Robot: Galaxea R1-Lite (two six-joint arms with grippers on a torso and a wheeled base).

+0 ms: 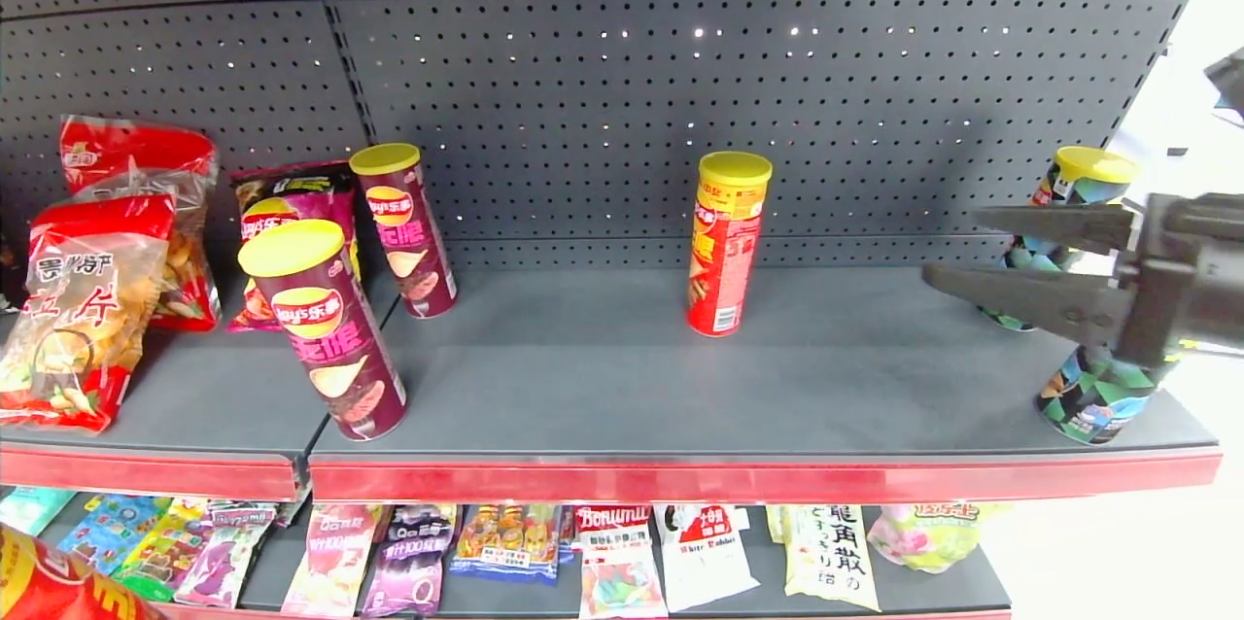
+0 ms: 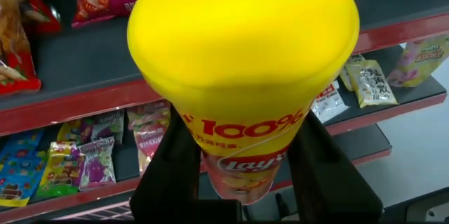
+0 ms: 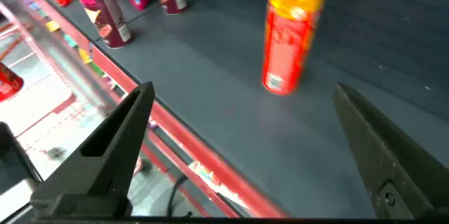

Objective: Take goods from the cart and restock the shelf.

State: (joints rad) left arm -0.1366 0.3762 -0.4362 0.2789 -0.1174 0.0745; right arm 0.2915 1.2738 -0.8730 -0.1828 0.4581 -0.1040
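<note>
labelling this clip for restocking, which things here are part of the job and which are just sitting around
Job: yellow-lidded can held in the left end effector; open right end effector; upper shelf.
Lying about: red can, purple cans, patterned cans, red snack bags, lower-shelf packets.

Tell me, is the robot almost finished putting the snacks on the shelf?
Partway, I think. Already standing on the shelf: two maroon cans, a red can and two patterned cans. In hand: the left gripper is shut on a yellow-lidded can, not shelved yet. The right gripper is open and empty. Left: place that can; much shelf is bare, so more probably follows.
</note>
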